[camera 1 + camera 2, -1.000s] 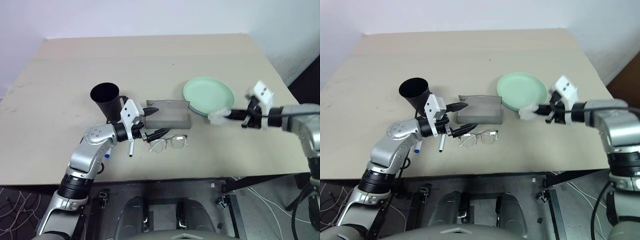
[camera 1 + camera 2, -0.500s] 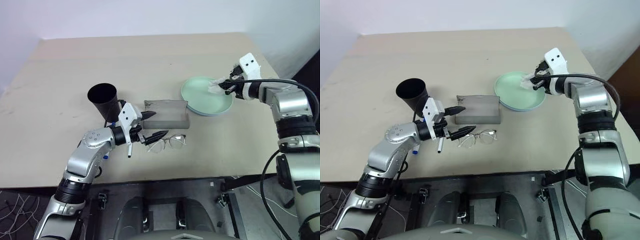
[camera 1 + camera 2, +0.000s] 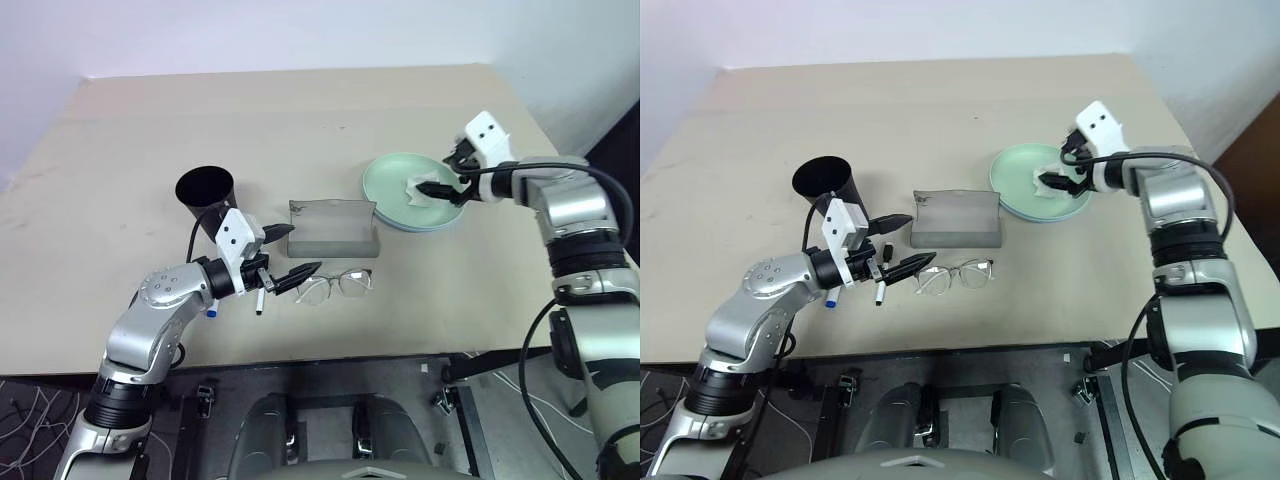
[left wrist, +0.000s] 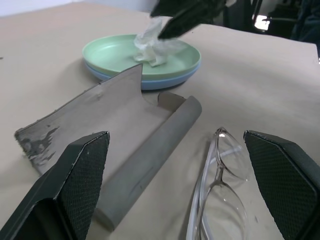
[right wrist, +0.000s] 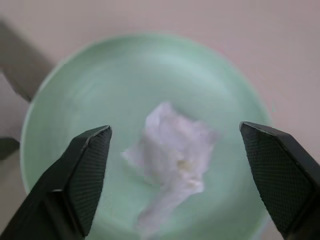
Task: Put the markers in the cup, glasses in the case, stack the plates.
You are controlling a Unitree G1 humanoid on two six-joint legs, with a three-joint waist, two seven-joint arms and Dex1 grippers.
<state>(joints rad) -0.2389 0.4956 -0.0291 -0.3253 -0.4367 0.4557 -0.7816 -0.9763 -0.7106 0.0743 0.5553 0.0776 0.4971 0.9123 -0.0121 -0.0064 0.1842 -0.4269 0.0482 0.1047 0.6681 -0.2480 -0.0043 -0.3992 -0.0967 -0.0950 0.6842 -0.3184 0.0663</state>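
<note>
The mint green plate (image 3: pixel 392 185) sits stacked on the light blue plate (image 4: pixel 150 82) at the table's right. A crumpled white tissue (image 3: pixel 417 190) lies in it, between the fingers of my open right gripper (image 3: pixel 433 190). The grey case (image 3: pixel 333 231) lies open mid-table, with the glasses (image 3: pixel 336 284) just in front of it. My left gripper (image 3: pixel 305 247) hovers open and empty, left of the case and glasses. Two markers (image 3: pixel 260 300) lie beneath my left wrist, the blue cap (image 3: pixel 212 312) peeking out. The black cup (image 3: pixel 206 196) stands upright behind that wrist.
The table's far half and left side are bare tan surface (image 3: pixel 250 120). Its front edge runs just below the glasses, and the right edge lies close beyond the plates.
My right gripper carried the white tissue from the front right to over the green plate, then opened and dropped it there. My left arm drew back slightly to the left.
</note>
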